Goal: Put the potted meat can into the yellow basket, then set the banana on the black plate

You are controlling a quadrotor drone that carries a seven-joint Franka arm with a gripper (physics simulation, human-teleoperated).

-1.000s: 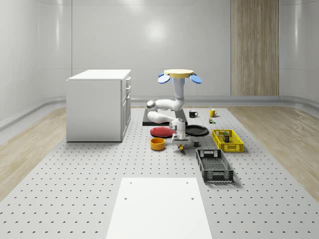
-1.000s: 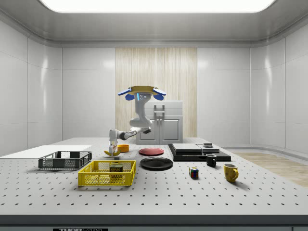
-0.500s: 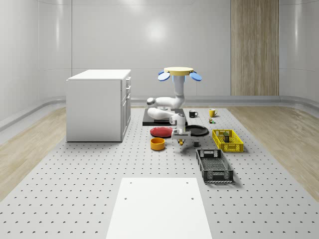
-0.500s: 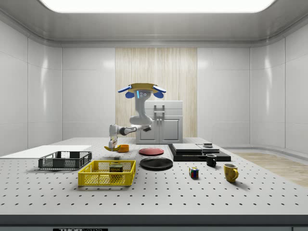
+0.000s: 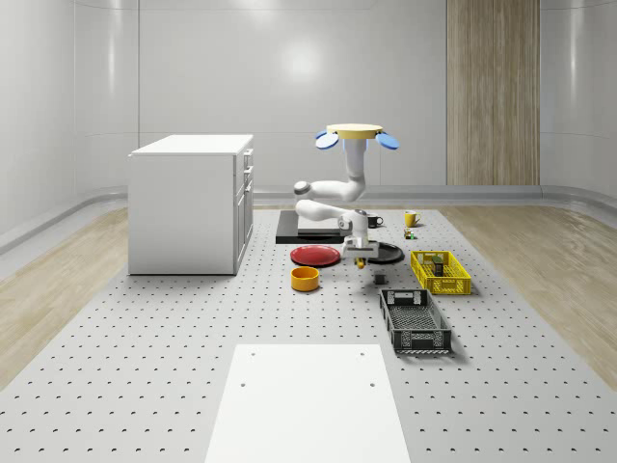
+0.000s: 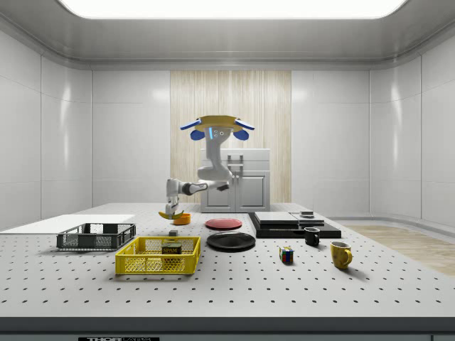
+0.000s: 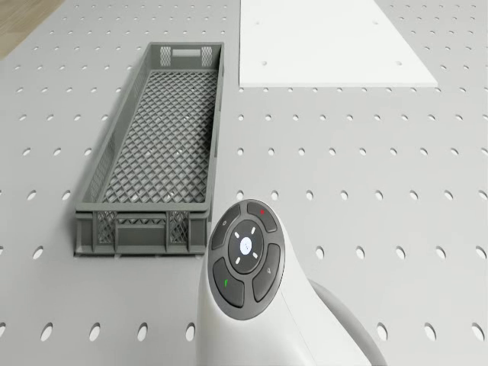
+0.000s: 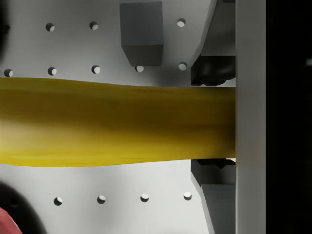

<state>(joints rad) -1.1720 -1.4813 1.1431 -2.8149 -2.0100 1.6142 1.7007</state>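
A: One banana [image 8: 117,122] hangs clamped in the pincer [image 6: 171,211], above the desk [image 5: 145,328] between the orange bowl [image 5: 305,278] and the black plate [image 5: 386,253]. I'd carry it level over the plate's middle, lower until it touches, then release.

B: And the potted meat can [image 6: 170,249]?

A: Already in the yellow basket [image 6: 157,256]; the side view shows that. The wrist view shows the jaws pressed on the fruit. The drone [image 5: 354,134] looks away from the plate area; its own view shows a grey crate [image 7: 156,149].
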